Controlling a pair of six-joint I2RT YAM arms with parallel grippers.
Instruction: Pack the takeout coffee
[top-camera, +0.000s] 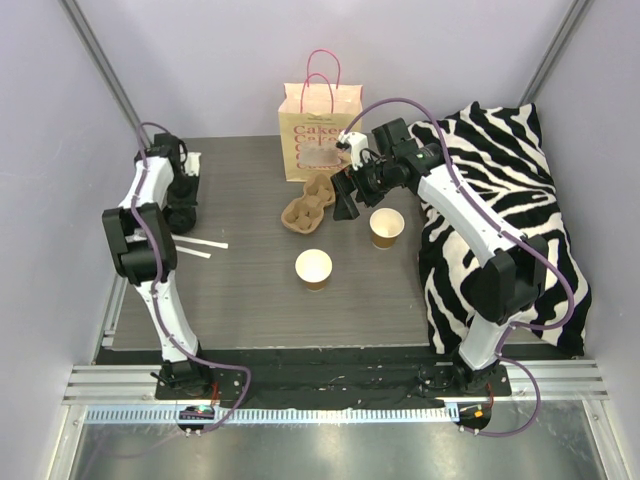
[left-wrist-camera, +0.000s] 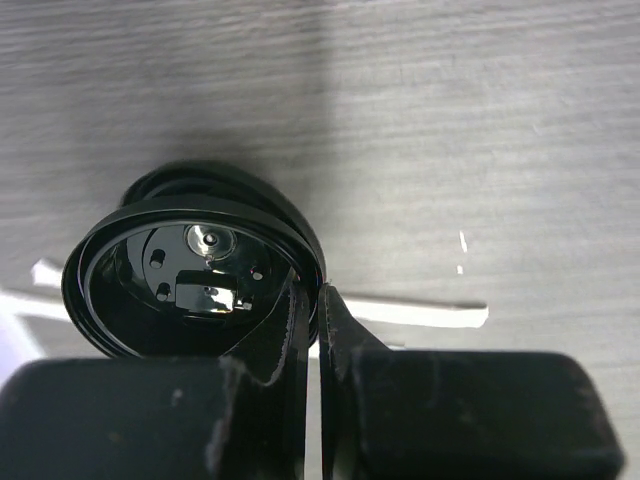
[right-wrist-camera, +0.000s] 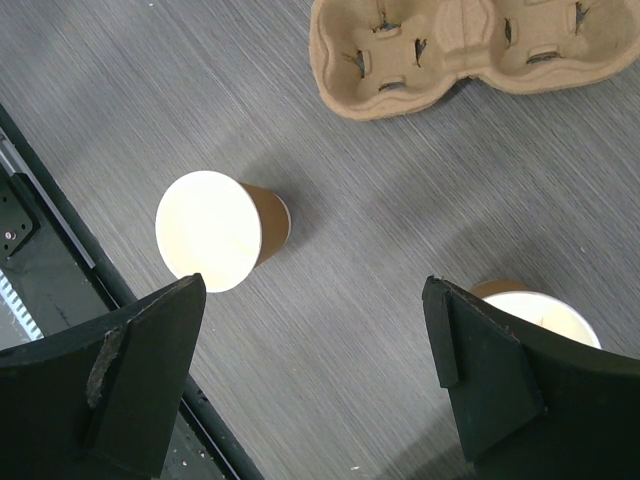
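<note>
Two open brown paper cups stand on the table, one (top-camera: 314, 268) (right-wrist-camera: 210, 230) near the middle and one (top-camera: 386, 227) (right-wrist-camera: 545, 310) to its right. A cardboard cup carrier (top-camera: 308, 203) (right-wrist-camera: 470, 50) lies in front of the paper bag (top-camera: 320, 130). My right gripper (top-camera: 350, 195) (right-wrist-camera: 315, 300) hangs open above the bare table between the cups, holding nothing. At the table's left side, my left gripper (top-camera: 183, 215) (left-wrist-camera: 312, 295) is shut on the rim of a black lid (left-wrist-camera: 190, 280); another lid seems to lie under it.
White wrapped straws (top-camera: 200, 245) (left-wrist-camera: 430, 312) lie on the table beside the lids. A zebra-patterned cloth (top-camera: 500, 200) covers the right side. The table's near edge (right-wrist-camera: 60, 260) meets a black rail.
</note>
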